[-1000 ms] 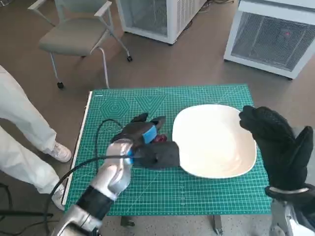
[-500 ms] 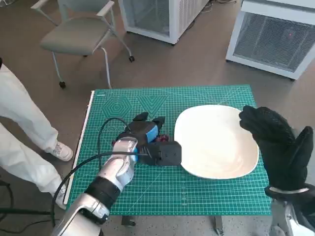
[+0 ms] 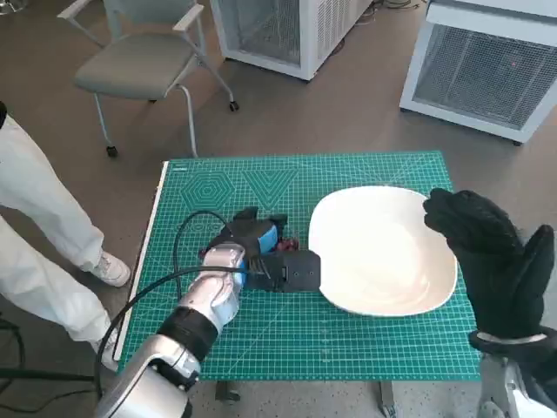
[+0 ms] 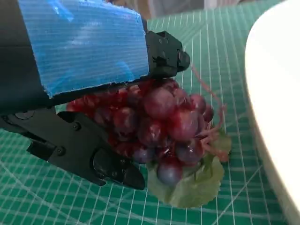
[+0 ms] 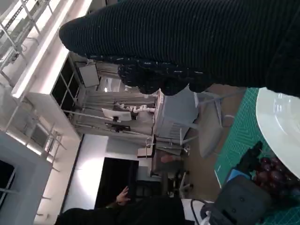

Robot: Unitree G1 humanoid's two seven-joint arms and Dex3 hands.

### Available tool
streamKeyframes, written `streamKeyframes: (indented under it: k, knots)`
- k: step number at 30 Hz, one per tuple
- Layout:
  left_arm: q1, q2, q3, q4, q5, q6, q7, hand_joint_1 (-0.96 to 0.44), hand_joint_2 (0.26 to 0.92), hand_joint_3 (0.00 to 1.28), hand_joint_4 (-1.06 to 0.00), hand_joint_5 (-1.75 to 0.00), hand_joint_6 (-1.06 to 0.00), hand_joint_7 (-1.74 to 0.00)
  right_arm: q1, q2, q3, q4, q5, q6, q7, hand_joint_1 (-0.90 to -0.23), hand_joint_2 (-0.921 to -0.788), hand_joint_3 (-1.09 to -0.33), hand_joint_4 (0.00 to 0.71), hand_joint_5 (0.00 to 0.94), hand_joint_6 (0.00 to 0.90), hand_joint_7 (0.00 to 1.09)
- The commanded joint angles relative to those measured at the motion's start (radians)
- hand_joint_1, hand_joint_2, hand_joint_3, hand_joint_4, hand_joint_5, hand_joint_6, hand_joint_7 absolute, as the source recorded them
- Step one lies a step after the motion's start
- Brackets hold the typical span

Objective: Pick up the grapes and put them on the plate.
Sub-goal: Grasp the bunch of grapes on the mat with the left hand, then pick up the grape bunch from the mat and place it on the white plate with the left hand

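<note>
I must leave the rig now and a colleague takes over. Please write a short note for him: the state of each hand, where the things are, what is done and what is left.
Left hand: on the mat, its fingers around the grapes. Whether the grip is firm, I cannot tell.
Right hand: raised at the plate's right edge, holding nothing; whether open or curled is unclear.
Grapes: on the mat, just left of the plate, with a green leaf under them.
Plate: nothing on it.
Done: the left hand has reached the grapes.
Left: lift the bunch, carry it right over the rim, set it on the plate, release.
</note>
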Motion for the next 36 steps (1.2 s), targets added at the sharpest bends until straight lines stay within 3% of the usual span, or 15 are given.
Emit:
streamKeyframes:
  k: [1,6,9,10,12,14,16,18,20,22,28,36]
  knots:
    - [-0.034,-0.015,-0.008,0.054,-0.015,-0.016,0.008,-0.25,0.727,0.00,0.00,0.00,-0.19,0.00,0.013,0.002,0.000,0.015,-0.001,0.007,0.002,-0.334,-0.921,-0.620,0.402,0.873,0.217,1.02]
    - [-0.039,-0.021,-0.004,0.084,-0.028,-0.033,0.028,-0.10,0.782,0.03,-0.03,-0.01,-0.24,-0.02,0.012,0.003,0.001,0.017,-0.001,0.008,0.002,-0.334,-0.921,-0.620,0.401,0.874,0.217,1.02]
    - [-0.039,-0.022,-0.007,0.098,-0.030,-0.052,0.051,0.04,0.850,0.06,-0.15,-0.02,-0.33,-0.03,0.012,0.002,0.002,0.016,0.000,0.008,0.002,-0.334,-0.921,-0.620,0.401,0.874,0.217,1.02]
    - [-0.038,-0.022,-0.010,0.103,-0.029,-0.060,0.061,0.09,0.870,0.07,-0.23,-0.15,-0.38,-0.03,0.013,0.002,0.002,0.015,0.000,0.009,0.002,-0.334,-0.921,-0.621,0.401,0.874,0.217,1.02]
    - [-0.036,-0.020,-0.018,0.112,-0.022,-0.078,0.084,0.20,0.892,0.12,-0.38,-0.57,-0.48,-0.05,0.014,0.001,0.001,0.014,0.000,0.009,0.002,-0.334,-0.921,-0.621,0.401,0.874,0.217,1.02]
    - [-0.032,-0.015,-0.029,0.119,-0.011,-0.095,0.107,0.29,0.886,0.20,-0.47,-1.01,-0.58,-0.06,0.014,0.001,0.001,0.012,0.000,0.009,0.002,-0.334,-0.921,-0.621,0.401,0.875,0.216,1.02]
    - [-0.028,-0.009,-0.041,0.121,-0.002,-0.107,0.126,0.24,0.881,0.26,-0.47,-1.23,-0.59,-0.39,0.015,0.000,0.000,0.010,0.000,0.009,0.002,-0.334,-0.921,-0.621,0.401,0.875,0.217,1.02]
    - [-0.025,-0.003,-0.049,0.119,0.002,-0.116,0.137,0.13,0.898,0.27,-0.45,-1.34,-0.52,-0.87,0.015,-0.001,-0.001,0.010,0.001,0.010,0.002,-0.334,-0.921,-0.621,0.401,0.875,0.217,1.02]
    - [-0.021,0.004,-0.053,0.110,0.002,-0.127,0.142,0.06,0.909,0.27,-0.43,-1.40,-0.48,-1.12,0.015,-0.003,-0.002,0.011,0.002,0.010,0.003,-0.334,-0.921,-0.621,0.401,0.875,0.217,1.02]
    - [-0.017,0.013,-0.056,0.099,0.002,-0.139,0.145,0.03,0.912,0.27,-0.41,-1.48,-0.50,-1.16,0.014,-0.004,-0.004,0.012,0.004,0.011,0.004,-0.334,-0.921,-0.620,0.401,0.875,0.217,1.02]
    - [-0.019,0.022,-0.054,0.094,-0.010,-0.159,0.143,0.01,0.900,0.28,-0.37,-1.64,-0.59,-1.06,0.014,-0.004,-0.004,0.010,0.004,0.011,0.005,-0.334,-0.921,-0.620,0.401,0.875,0.218,1.02]
    - [-0.023,0.028,-0.045,0.094,-0.025,-0.162,0.134,0.00,0.731,0.59,-0.34,-1.71,-0.60,-1.17,0.010,-0.001,0.000,0.015,-0.001,0.008,0.003,-0.334,-0.921,-0.620,0.401,0.875,0.218,1.02]
